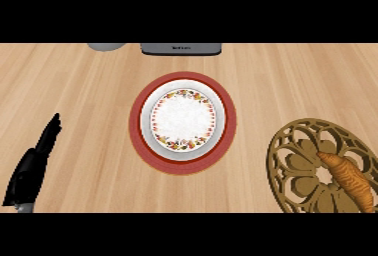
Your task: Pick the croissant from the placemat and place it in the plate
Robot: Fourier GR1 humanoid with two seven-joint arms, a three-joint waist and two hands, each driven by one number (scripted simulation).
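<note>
Croissant (348, 179) lying on openwork brass-coloured placemat (299, 165), lower right, at picture's edge.

Left hand (37, 157) resting at lower left, fingers straight and together, holding nothing. Flower-rimmed white plate (184, 150) on round red mat (225, 145), centre of pale wooden table (81, 85). Grey appliance (181, 48) at far edge, lettering unreadable; grey round thing (107, 46) beside it.

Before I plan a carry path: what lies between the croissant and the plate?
In the head view, only placemat latticework and bare wooden counter separate the croissant from the plate.
</note>
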